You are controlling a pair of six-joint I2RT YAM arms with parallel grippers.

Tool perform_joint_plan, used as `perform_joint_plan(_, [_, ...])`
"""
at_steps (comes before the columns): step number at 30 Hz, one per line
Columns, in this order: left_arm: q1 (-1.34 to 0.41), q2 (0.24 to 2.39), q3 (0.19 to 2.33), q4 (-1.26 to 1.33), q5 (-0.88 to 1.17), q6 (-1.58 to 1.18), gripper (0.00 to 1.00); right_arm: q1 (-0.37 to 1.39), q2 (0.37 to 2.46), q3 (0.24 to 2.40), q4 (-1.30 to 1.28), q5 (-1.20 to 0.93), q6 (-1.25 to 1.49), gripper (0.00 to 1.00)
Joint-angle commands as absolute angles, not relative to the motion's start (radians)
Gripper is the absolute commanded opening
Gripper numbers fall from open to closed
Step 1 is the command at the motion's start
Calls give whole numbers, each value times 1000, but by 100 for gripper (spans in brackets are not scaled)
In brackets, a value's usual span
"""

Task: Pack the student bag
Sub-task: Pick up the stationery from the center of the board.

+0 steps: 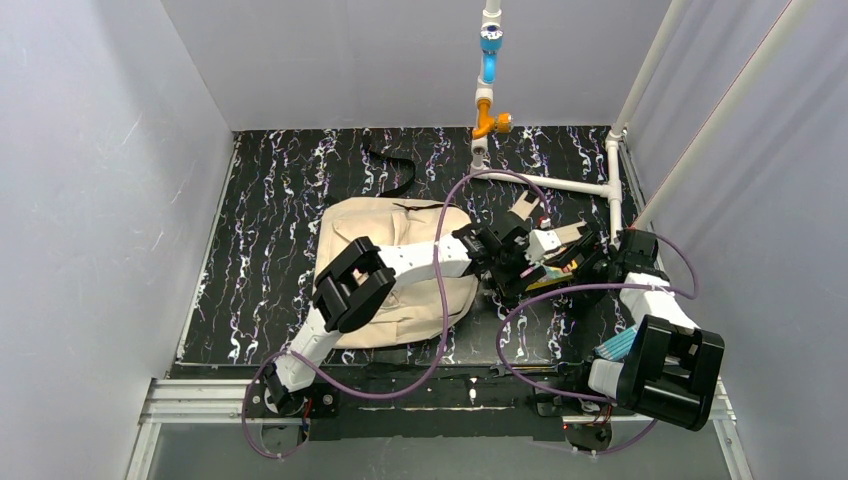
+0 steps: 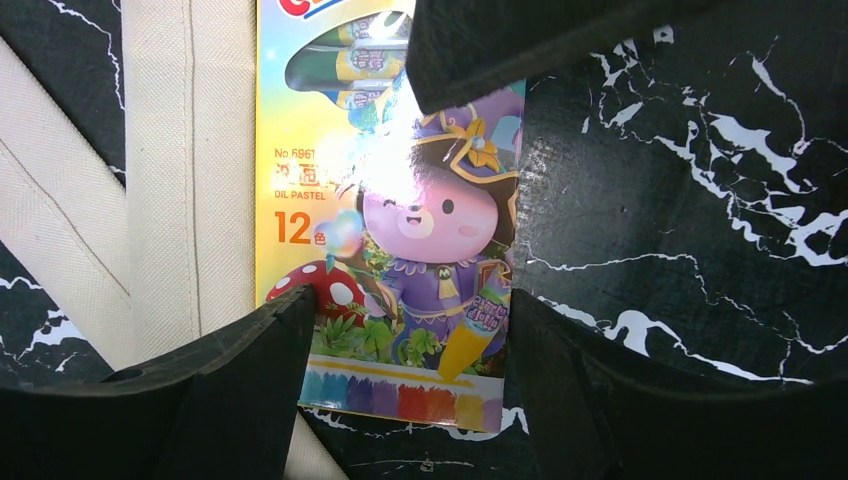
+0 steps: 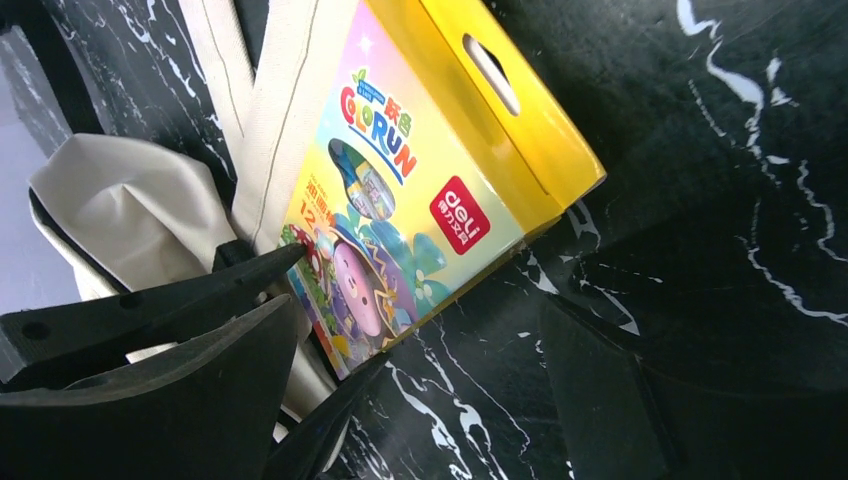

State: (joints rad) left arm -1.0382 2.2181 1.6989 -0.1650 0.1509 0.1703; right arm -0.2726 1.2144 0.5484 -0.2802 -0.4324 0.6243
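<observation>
Soft light, glare on pastel box [image 2: 390, 230]

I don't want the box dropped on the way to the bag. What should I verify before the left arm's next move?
1. Left gripper straddles the pastel box: ok.
2. Its jaws clamped on the box's edges: not yet; cannot tell if they are still closing.
3. Right gripper open: ok.
4. Box clear of the beige strap: not ok, the strap lies against the box's edge.
5. Student bag opening ready to receive it: cannot tell, no opening shows.
</observation>
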Motion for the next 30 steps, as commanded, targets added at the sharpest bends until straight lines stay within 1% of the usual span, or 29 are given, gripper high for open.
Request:
perform_joint_plan(1, [-1022,2198,1716,-257,198,109,66,-278,1201,525,-197,-505,668,97])
perform_joint_plan(3, [-1019,2197,1720,-263,202,101,66,-278,1204,503,-152,-517,693,96])
perform_joint_plan(4, [-1017,2197,1720,-262,211,96,65,-278,1208,490,-116,-524,620,95])
perform_joint_plan(5, [-1016,2196,1720,-261,217,93,65,-278,1216,477,-76,-537,714,93])
perform_joint_plan(8, [-1015,2196,1723,-264,230,79,65,-278,1227,411,76,-565,804,82])
perform_joint_plan(11, [-1016,2192,1723,-265,237,74,65,-278,1189,336,239,-561,882,70])
perform_joint_plan(13, [-1015,2191,1728,-270,243,72,66,-277,1165,311,300,-541,912,65])
perform_joint_plan(14, [-1014,2189,1727,-271,246,69,66,-276,1160,293,342,-535,928,61])
perform_joint_plan(15, [-1014,2188,1727,-271,251,68,66,-276,1163,282,370,-531,939,55])
perform_joint_plan(19, [-1014,2181,1728,-274,270,56,68,-276,1200,221,567,-531,1050,22])
perform_joint_plan(21, [-1014,2170,1733,-286,290,43,71,-277,1208,204,632,-526,1089,10])
perform_joint_plan(22, [-1014,2159,1740,-299,303,36,74,-277,1205,207,629,-527,1093,3])
perform_joint_plan(23, [-1014,2144,1750,-320,314,21,77,-278,1194,216,604,-532,1094,1])
perform_joint_plan(25, [-1011,2092,1765,-377,336,-18,81,-278,1142,266,474,-545,1064,1])
perform_joint_plan(27, [-1001,2003,1746,-416,346,-69,83,-277,1073,366,255,-538,977,1])
perform_joint_plan(30, [-943,1817,1646,-420,348,-194,86,-276,991,542,-113,-456,790,1])
